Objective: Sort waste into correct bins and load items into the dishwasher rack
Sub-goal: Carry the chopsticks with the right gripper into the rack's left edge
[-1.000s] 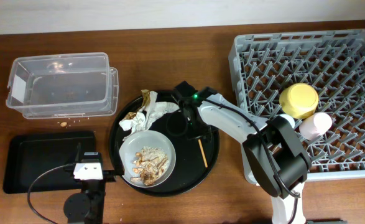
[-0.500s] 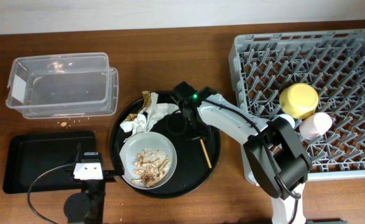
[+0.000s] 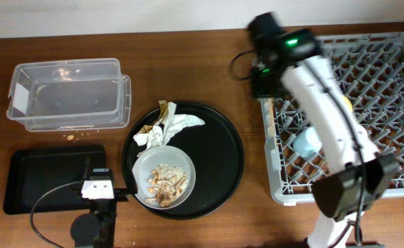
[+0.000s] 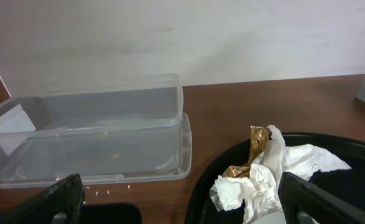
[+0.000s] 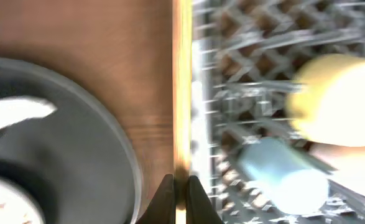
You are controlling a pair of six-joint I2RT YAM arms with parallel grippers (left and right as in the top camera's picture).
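Observation:
My right gripper is shut on a thin wooden stick and holds it over the left edge of the grey dishwasher rack; in the overhead view it is blurred. In the rack lie the light-blue cup, the yellow bowl and the pink cup. The grey plate carries the food scraps. White napkins with a gold-brown wrapper lie beside it. My left gripper is open and empty, facing the clear tub.
The plate and napkins sit on a large round black tray. The clear tub stands at the back left, the shallow black tray at the front left. A few crumbs lie between them.
My right arm lifted the wooden stick off the round tray and swung up and right to the rack's left edge. The arm now covers the pink cup and most of the bowl.

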